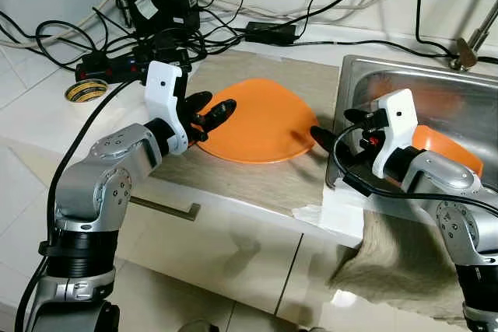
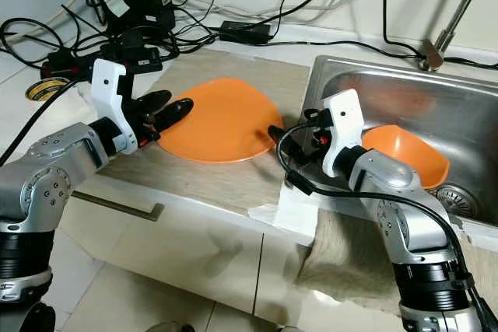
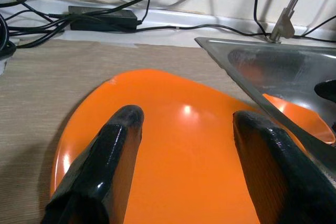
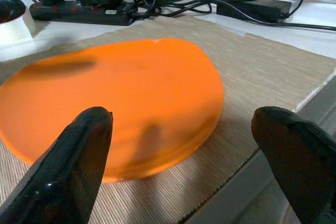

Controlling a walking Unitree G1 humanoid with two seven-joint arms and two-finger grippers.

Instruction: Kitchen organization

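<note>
While both arms flank it: flat orange plastic plate [image 1: 261, 122] lies on beige mat, beside steel sink [image 1: 436, 87]
L gripper [image 1: 208, 112]: fingers wide, over plate's rim
R gripper [image 2: 289, 139]: wide, at opposite rim
Risk: plate may slide off counter if pushed unevenly

You won't find any text you can read here. The adapter [image 1: 162, 1] at the back left corner of the tabletop [image 1: 47, 114] carries a white label, and the tape roll [image 1: 85, 90] near the left edge has dark markings, both too small to make out.
</note>
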